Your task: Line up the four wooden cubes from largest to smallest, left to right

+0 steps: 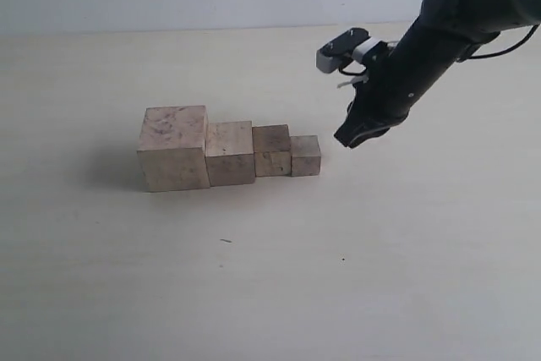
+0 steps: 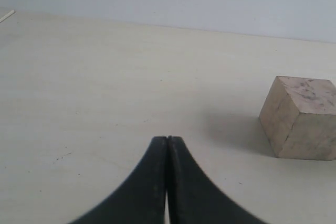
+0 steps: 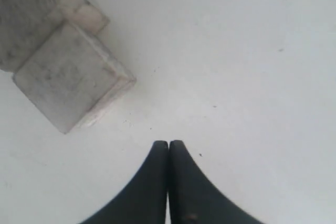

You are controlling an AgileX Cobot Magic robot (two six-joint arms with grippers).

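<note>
Pale and mottled, the largest cube (image 1: 173,148) stands at the left end of a touching row near the middle of the worktop (image 1: 406,276), well clear of its far edge. The second cube (image 1: 230,153), third cube (image 1: 271,150) and smallest cube (image 1: 305,155) follow it rightward, so the sizes step down in order. The task looks done. The right gripper (image 1: 348,136) hangs just beyond the smallest cube, off the surface, its fingers pressed together on nothing, probably held clear so it nudges nothing. The left gripper (image 2: 167,141) is likewise closed and empty over bare worktop, apart from the largest cube.
</note>
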